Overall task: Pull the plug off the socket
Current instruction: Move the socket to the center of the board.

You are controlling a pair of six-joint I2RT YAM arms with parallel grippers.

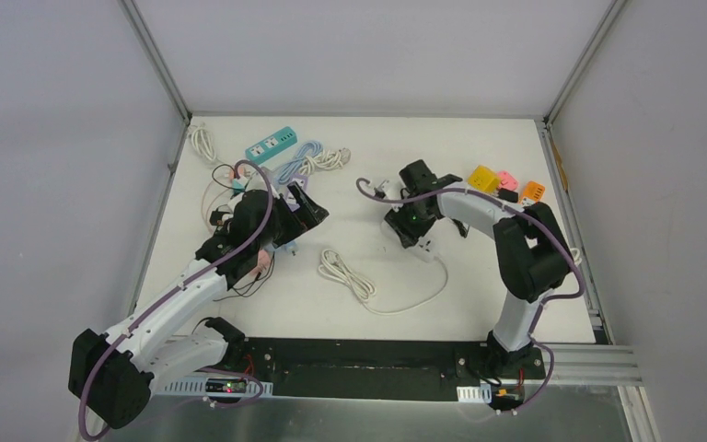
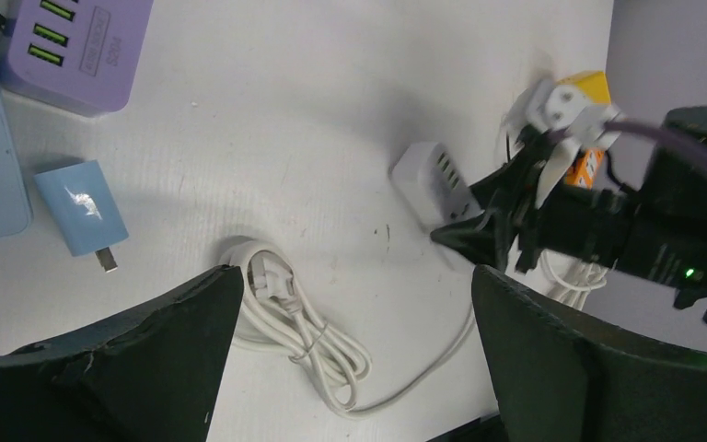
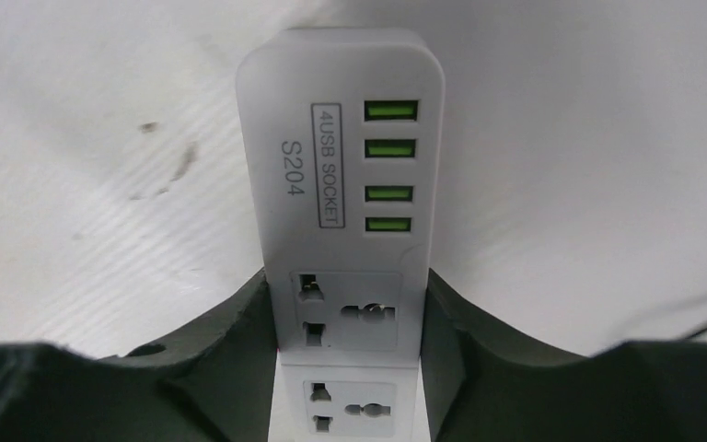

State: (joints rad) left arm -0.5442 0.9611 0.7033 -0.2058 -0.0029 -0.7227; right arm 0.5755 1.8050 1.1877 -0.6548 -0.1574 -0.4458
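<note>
Clamped with the right claw (image 3: 348, 318) on a white rectangular plastic power strip (image 3: 341, 138), dark fingers (image 3: 212, 359) pressed to both long sides beside the near universal sockets. Flat on the white counter (image 1: 479, 295), right of centre, four green USB ports toward its far end. Trailing from it toward the near-left, a white coiled cable (image 2: 304, 331). Spread wide over the counter's left half, gripping nothing: the left claw (image 2: 350, 276). Near that one, a purple plastic USB socket block (image 2: 69, 46) and a small light-blue adapter (image 2: 78, 207). Cannot tell which plug is meant.
</note>
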